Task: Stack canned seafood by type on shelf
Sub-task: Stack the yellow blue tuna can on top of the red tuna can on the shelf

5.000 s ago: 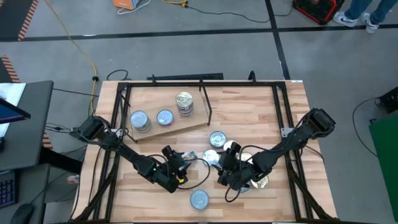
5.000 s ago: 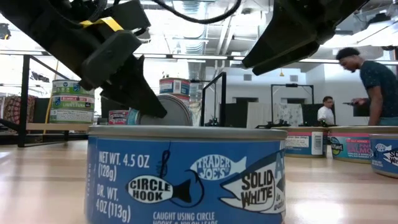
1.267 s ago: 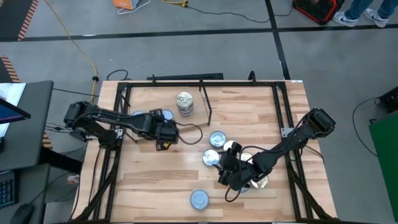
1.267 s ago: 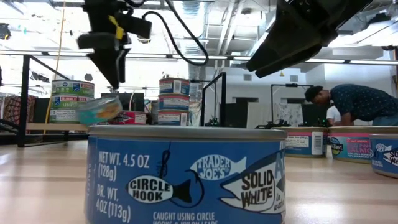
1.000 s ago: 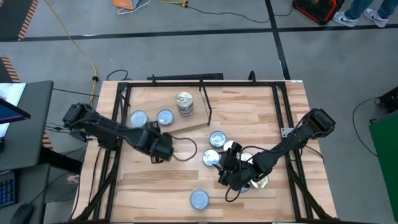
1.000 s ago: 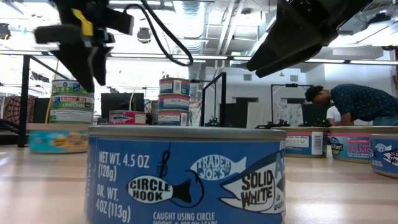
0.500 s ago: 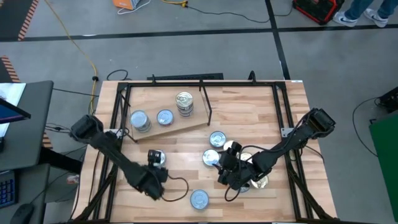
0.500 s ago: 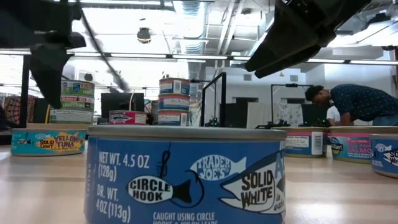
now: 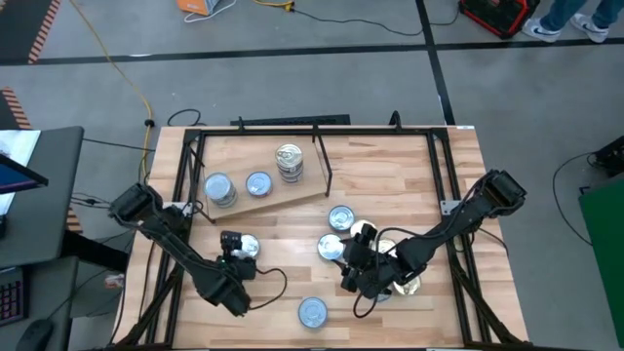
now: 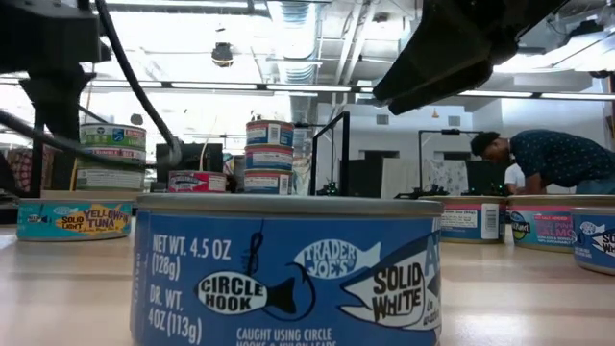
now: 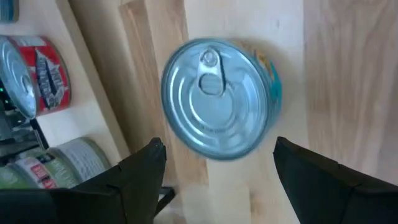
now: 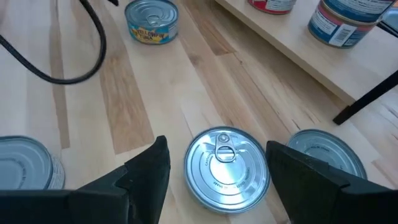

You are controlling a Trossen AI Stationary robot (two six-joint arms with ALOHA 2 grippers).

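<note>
Overhead, table-level and wrist views of a tin-sorting cell. The left gripper (image 9: 234,261) hangs with its fingers spread and empty above a lone yellow-and-teal tuna tin (image 11: 219,99) lying flat, pull-tab up, on the butcher-block tabletop (image 9: 390,171) in front of the plywood shelf (image 9: 314,191); the step in hand appears to be picking this tin up. A sound grasp would centre the two fingers on opposite sides of the tin's wall, descend until the tips pass below the lid rim, and close on the wall, since a pinch on the rim alone would likely slip. Its matching stack on the shelf is probably the light tuna stack (image 10: 110,154) at the left end. The right gripper (image 9: 372,265), likewise released and empty, waits over a silver-lidded tin (image 12: 227,165) among the loose tins on the right half of the table.
</note>
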